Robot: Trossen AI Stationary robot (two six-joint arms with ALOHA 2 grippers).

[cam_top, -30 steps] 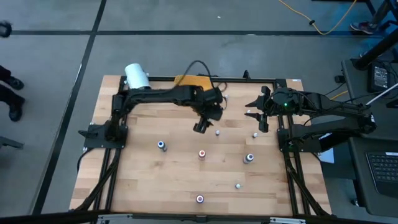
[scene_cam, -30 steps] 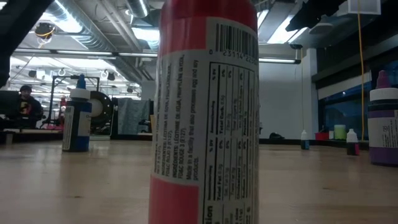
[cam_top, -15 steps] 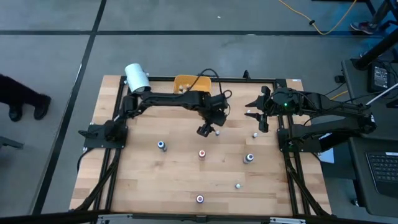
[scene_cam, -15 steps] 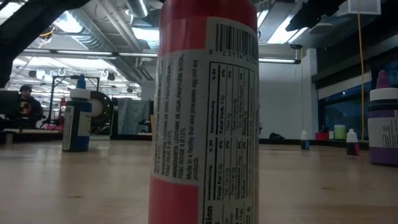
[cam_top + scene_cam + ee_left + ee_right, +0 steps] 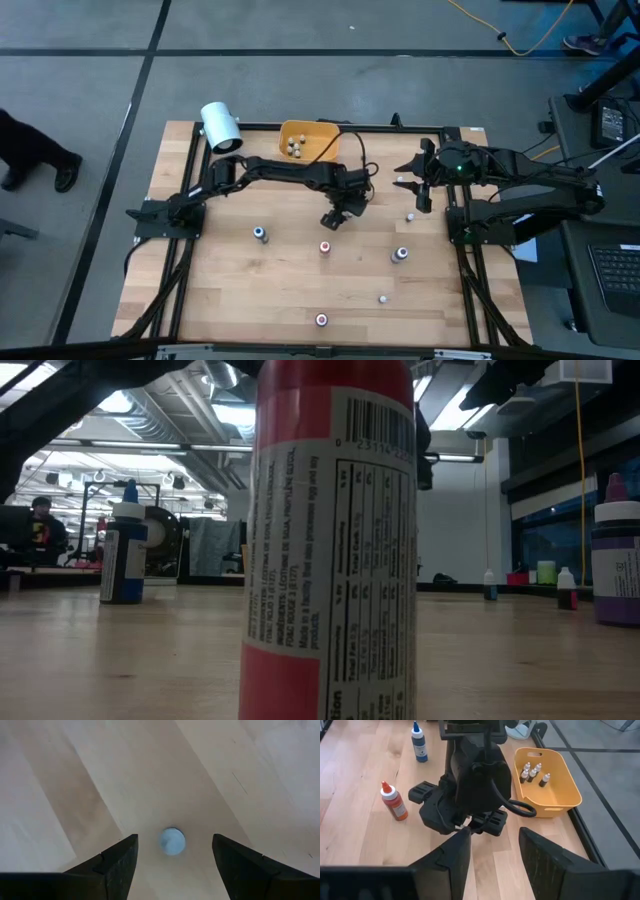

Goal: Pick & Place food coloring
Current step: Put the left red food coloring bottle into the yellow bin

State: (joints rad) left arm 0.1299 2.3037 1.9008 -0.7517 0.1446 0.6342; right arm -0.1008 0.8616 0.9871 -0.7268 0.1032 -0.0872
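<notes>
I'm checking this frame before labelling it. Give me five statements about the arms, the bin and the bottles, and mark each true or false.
1. The left gripper hangs open over a white-capped bottle standing between its fingers. True.
2. The yellow bin is empty. False: a few small bottles lie in it.
3. The right gripper holds a red-capped bottle. False: no bottle shows between its fingers; it waits near the table's right edge.
4. A red-capped bottle stands upright on the wooden table. True.
5. The white cylinder lies inside the bin. False: it lies at the table's far-left corner, apart from the bin.
</notes>
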